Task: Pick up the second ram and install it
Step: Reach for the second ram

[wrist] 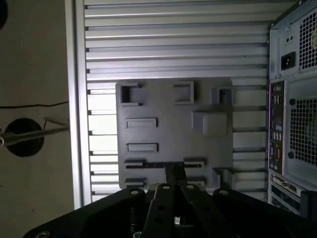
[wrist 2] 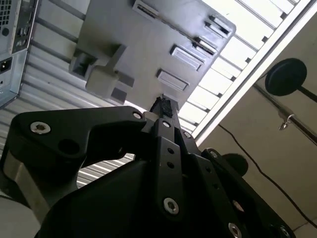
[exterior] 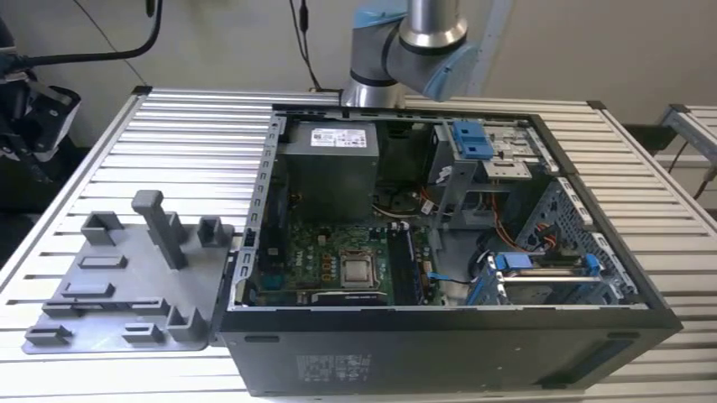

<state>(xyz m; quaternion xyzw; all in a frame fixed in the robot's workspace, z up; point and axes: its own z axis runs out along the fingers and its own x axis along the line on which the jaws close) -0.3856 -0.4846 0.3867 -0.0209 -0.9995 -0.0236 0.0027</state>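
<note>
The hand (wrist: 172, 172) hangs above the grey tray (wrist: 163, 99), fingers drawn together on nothing I can see. I judge this the approach step. Below its tips the second ram (wrist: 152, 164) lies edge-on in the tray between two posts (wrist: 194, 162) — picking calls for parted fingers squared across that slim bar.
</note>
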